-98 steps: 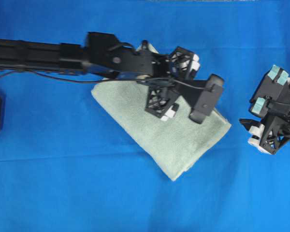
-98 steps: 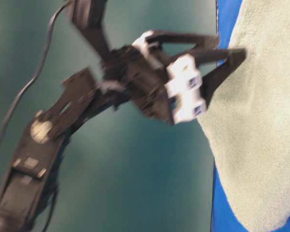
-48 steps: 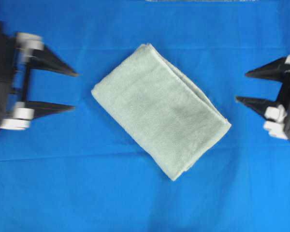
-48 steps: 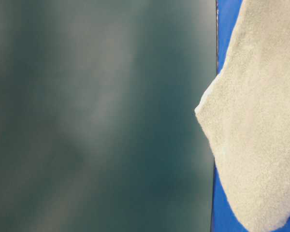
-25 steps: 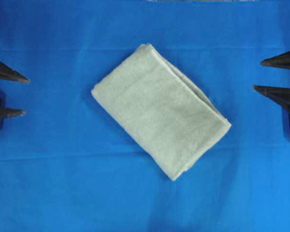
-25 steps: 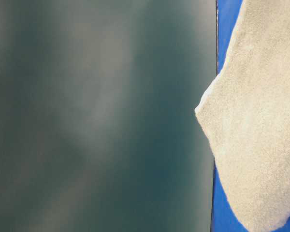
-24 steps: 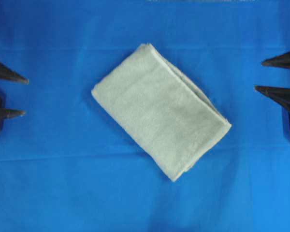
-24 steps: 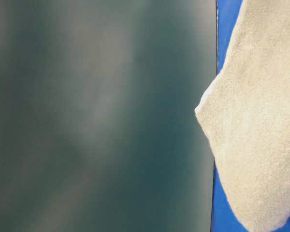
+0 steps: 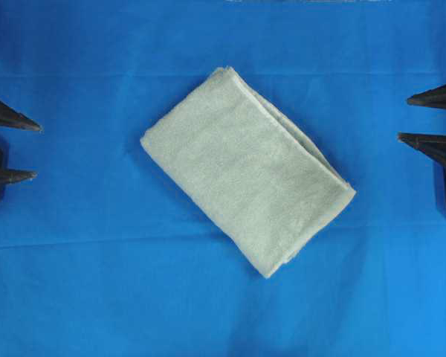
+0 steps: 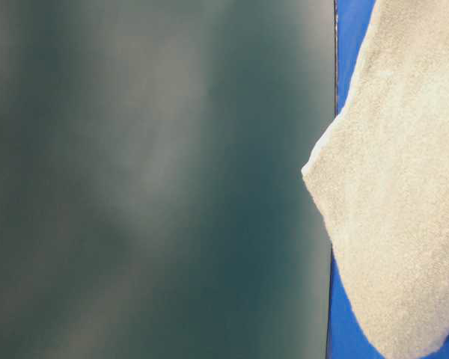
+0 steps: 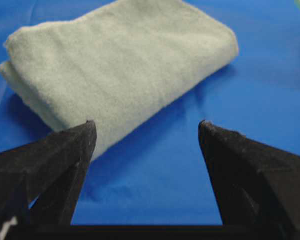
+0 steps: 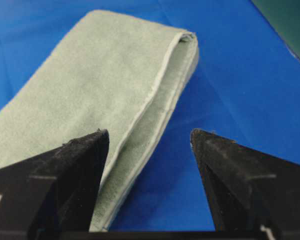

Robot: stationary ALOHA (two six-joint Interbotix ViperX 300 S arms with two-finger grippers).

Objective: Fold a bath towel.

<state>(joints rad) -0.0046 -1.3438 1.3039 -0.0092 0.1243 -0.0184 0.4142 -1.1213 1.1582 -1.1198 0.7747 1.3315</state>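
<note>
Overhead view: the bath towel [image 9: 245, 169] lay folded into a compact rectangle near the middle of the counter, set diagonally, one short end toward the far-left and the other toward the near-right. It rested on a blue cloth [image 9: 97, 282] that covered the counter. The stacked layer edges, with a lighter hem, ran along the towel's far-right long side; the opposite long side was a smooth fold.

The left gripper [image 9: 11, 149] stood at the left edge of the counter and the right gripper [image 9: 431, 119] at the right edge, each well apart from the towel. Only the dark pointed fingers [image 9: 7, 119] of each showed. Both pairs were spread wide and held nothing.

Left wrist view: the fingers [image 11: 55, 165] framed the towel's rounded fold, with blue cloth between them and the towel.

Right wrist view: the fingers [image 12: 230, 175] framed the hemmed, layered edge.

Table-level view: one towel corner [image 10: 389, 194] showed against a blurred dark-green background.
</note>
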